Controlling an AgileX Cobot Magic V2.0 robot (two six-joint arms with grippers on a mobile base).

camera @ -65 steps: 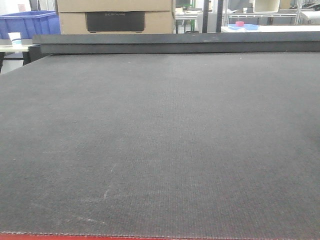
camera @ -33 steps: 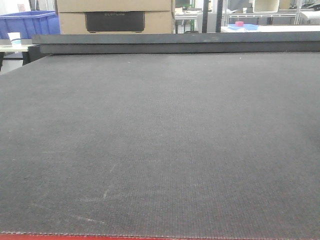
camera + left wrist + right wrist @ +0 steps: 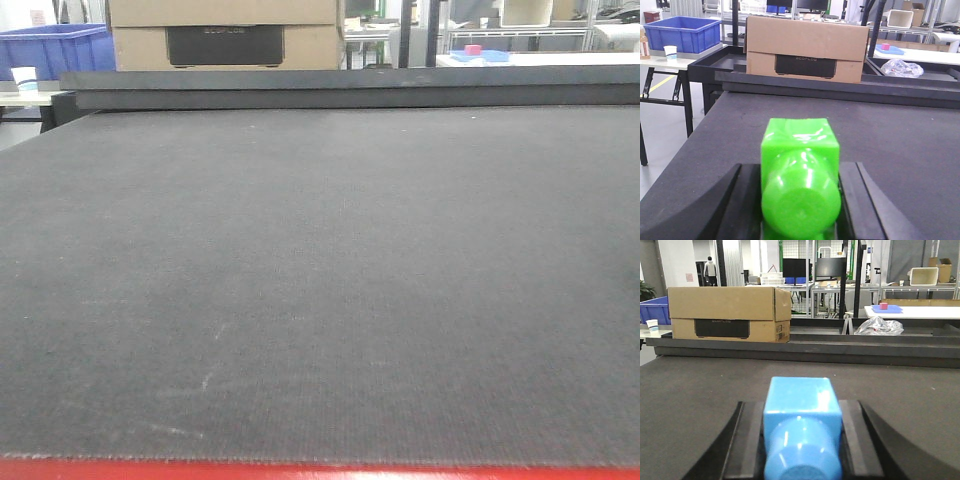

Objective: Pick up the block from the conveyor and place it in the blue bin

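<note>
While your left gripper point(image 3: 800, 172) clamps the block point(image 3: 799, 142) (right gripper point(image 3: 801, 410) clamps a blue brick point(image 3: 800, 392)), carry it level to the blue bin point(image 3: 680, 39).

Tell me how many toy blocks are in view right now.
2. A green block sits clamped in the left gripper; a blue block in the right gripper. The conveyor shows none in the front view. A far pink item is too small to identify.

The block point(image 3: 800, 150), pinched in the left gripper point(image 3: 800, 166), and the light blue brick point(image 3: 799, 395), pinched in the right gripper point(image 3: 801, 403), both have their wrist-side ends cut off at the lower edge.
</note>
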